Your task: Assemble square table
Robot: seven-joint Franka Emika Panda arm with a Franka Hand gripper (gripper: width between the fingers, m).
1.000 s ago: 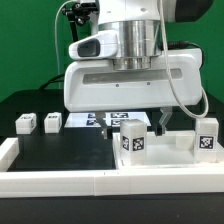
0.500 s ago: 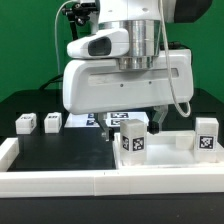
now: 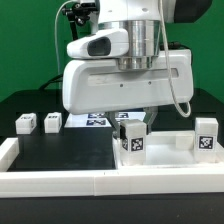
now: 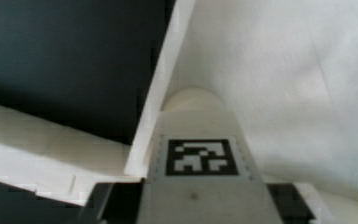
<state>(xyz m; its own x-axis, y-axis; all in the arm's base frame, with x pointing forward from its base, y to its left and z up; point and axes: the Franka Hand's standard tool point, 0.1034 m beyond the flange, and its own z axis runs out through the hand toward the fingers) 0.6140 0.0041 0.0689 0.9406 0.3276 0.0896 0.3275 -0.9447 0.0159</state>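
My gripper (image 3: 133,124) is shut on a white block leg (image 3: 132,142) with a black-and-white tag, which stands upright at the near left corner of the white tray-like tabletop (image 3: 165,166). In the wrist view the leg (image 4: 202,125) runs out from between the dark fingers (image 4: 105,203) of the gripper (image 4: 197,198), over the tabletop's inner corner (image 4: 309,90). A second tagged leg (image 3: 207,135) stands on the tabletop at the exterior view's right. Two more legs (image 3: 25,122) (image 3: 52,121) lie on the black table at the left.
The marker board (image 3: 95,120) lies behind the gripper. A long white bar (image 3: 55,180) runs along the front edge, and another (image 3: 8,150) along the left. The bar also shows in the wrist view (image 4: 34,150). A green wall stands behind.
The wrist has turned a little about its vertical axis before closing on the leg. The leg stays at the tabletop's corner.
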